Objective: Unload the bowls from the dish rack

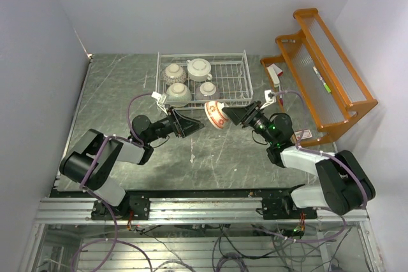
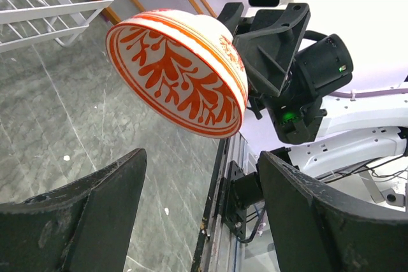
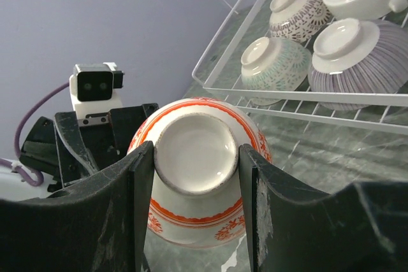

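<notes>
A cream bowl with red markings (image 1: 215, 114) hangs tilted above the table, in front of the dish rack (image 1: 203, 56). My right gripper (image 1: 231, 115) is shut on its foot ring; in the right wrist view the fingers (image 3: 141, 176) clamp the bowl (image 3: 197, 221) at its base. My left gripper (image 1: 191, 124) is open and empty just left of the bowl; in its wrist view the bowl's patterned inside (image 2: 178, 71) sits above the spread gripper (image 2: 201, 176). Several bowls stay upside down in the rack: a patterned one (image 1: 174, 72), a white handled one (image 1: 199, 68), a striped one (image 1: 179, 93) and a pale one (image 1: 207, 90).
An orange wooden shelf (image 1: 325, 74) stands at the right rear, with a small red and white object (image 1: 275, 73) beside it. The rack's right half (image 1: 233, 78) holds nothing. Grey walls close in the table on three sides.
</notes>
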